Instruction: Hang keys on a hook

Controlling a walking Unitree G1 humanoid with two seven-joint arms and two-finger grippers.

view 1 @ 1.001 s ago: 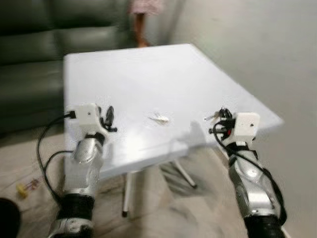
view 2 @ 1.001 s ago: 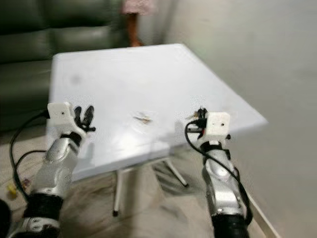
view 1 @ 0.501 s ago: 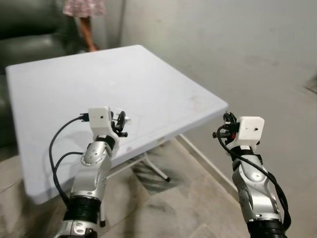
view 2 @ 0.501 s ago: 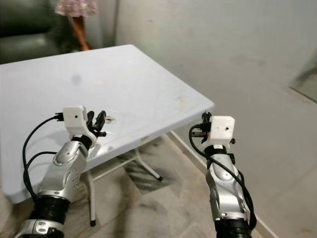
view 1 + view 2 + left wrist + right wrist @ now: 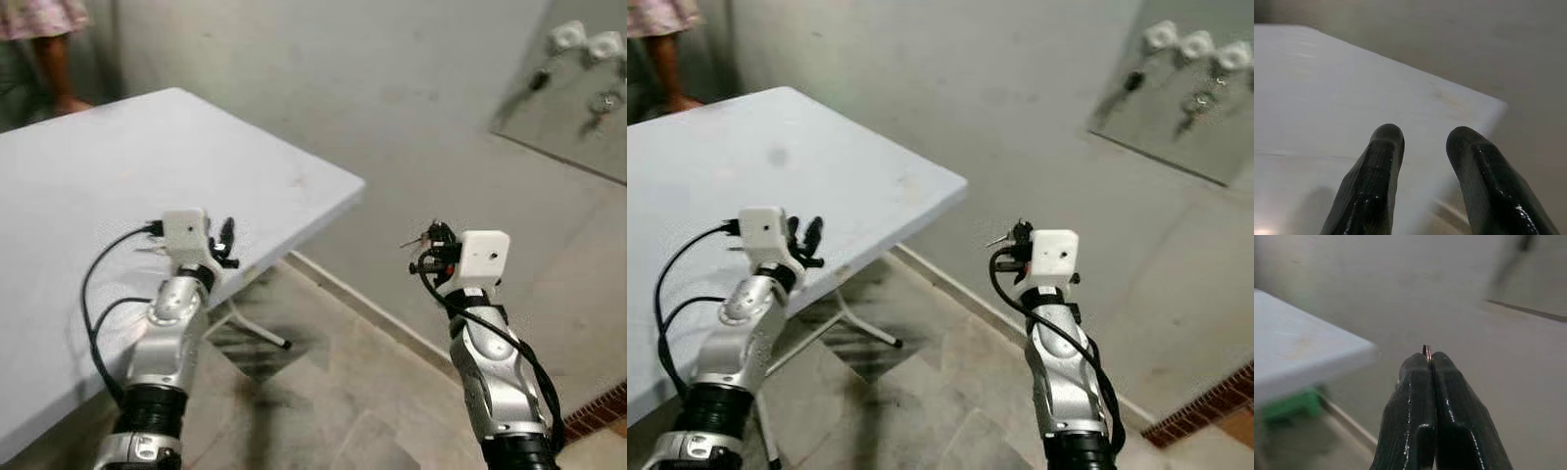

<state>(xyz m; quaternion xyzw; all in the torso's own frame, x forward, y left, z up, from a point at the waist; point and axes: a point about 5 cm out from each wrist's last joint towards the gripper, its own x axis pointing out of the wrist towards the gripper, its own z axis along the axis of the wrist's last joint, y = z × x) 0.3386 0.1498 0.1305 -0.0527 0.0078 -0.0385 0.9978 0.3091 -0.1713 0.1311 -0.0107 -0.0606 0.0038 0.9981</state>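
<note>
My right gripper (image 5: 429,249) is held up in the air to the right of the table, shut on a small bunch of keys (image 5: 416,238). In the right wrist view a metal key ring (image 5: 1426,350) pokes out between the closed fingertips (image 5: 1415,363). Three white hooks (image 5: 1197,44) sit on a grey wall panel high at the right; the hook (image 5: 605,44) nearest the corner is still well beyond the gripper. Dark keys (image 5: 1132,80) hang from them. My left gripper (image 5: 225,238) hovers over the table's near corner, open with nothing in it; its fingers (image 5: 1382,147) stand apart above the tabletop.
A white folding table (image 5: 88,166) fills the left side, its corner (image 5: 358,183) pointing at the wall. Tiled floor (image 5: 333,392) lies between me and the grey wall. A person's leg (image 5: 51,70) shows at the far left behind the table.
The camera has swung to the right: the table slid to the left of the picture and the wall panel with hooks came into sight. Both arms keep their pose; the right gripper still holds the keys.
</note>
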